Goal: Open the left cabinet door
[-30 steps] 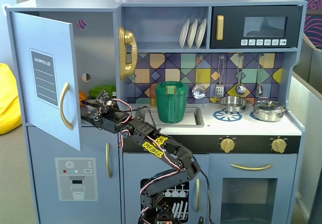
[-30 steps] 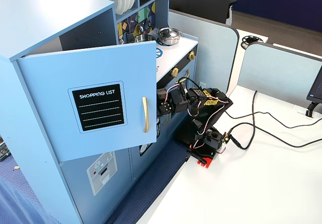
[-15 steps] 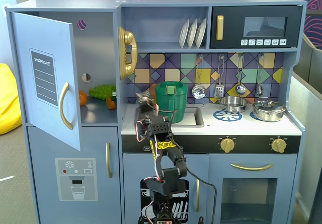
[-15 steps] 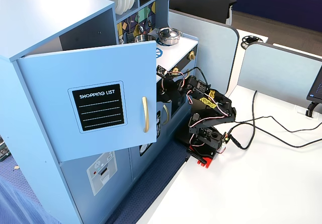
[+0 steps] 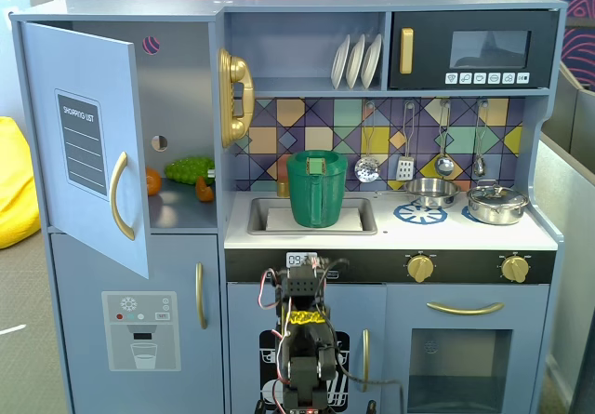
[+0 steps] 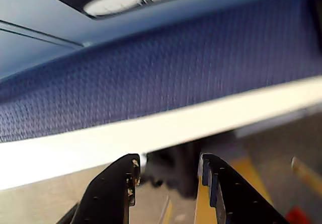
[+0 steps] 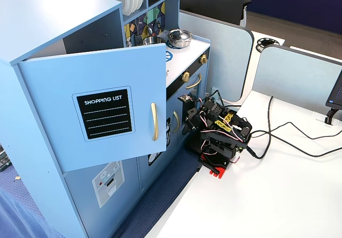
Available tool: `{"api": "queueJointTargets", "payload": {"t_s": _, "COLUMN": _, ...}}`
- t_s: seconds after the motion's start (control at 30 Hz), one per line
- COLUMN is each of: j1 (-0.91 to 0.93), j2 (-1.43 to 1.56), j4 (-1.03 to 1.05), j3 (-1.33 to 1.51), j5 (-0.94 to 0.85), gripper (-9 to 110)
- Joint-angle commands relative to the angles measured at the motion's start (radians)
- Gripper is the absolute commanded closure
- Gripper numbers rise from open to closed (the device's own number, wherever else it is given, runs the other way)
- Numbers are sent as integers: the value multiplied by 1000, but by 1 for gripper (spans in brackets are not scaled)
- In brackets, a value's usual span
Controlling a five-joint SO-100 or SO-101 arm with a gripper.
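fingers apart, empty, left cabinet door ajar

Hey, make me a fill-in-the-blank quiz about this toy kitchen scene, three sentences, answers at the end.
1. The door with the shopping list panel is swung ____.
2. The jug standing in the sink is ____ in colour.
3. In the wrist view the pincer holds ____ between its fingers.

Missing words: open; green; nothing
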Motion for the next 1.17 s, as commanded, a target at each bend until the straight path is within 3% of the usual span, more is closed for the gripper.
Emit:
{"api": "queueJointTargets", "payload": {"t_s": 0.0, "j1": 38, "j2": 69, "j4": -8, "j3": 92, "j5": -31, "gripper": 94}}
{"api": "queueJointTargets", "payload": {"t_s": 0.27, "j1": 49, "j2": 60, "j4": -227, "j3": 170, "j5": -84, "gripper": 94}}
{"api": "queueJointTargets", "payload": {"t_s": 0.47, "j1": 40, "j2": 49, "j4": -264, "j3": 172, "j5": -112, "gripper": 96}}
{"api": "queueJointTargets", "payload": {"t_s": 0.83, "j1": 44, "j2": 71, "j4": 20, "j3": 173, "j5": -144, "gripper": 97}}
{"api": "queueJointTargets", "payload": {"t_s": 1.13, "j1": 66, "j2": 72, "j4": 103, "j3": 173, "j5": -195, "gripper": 98}}
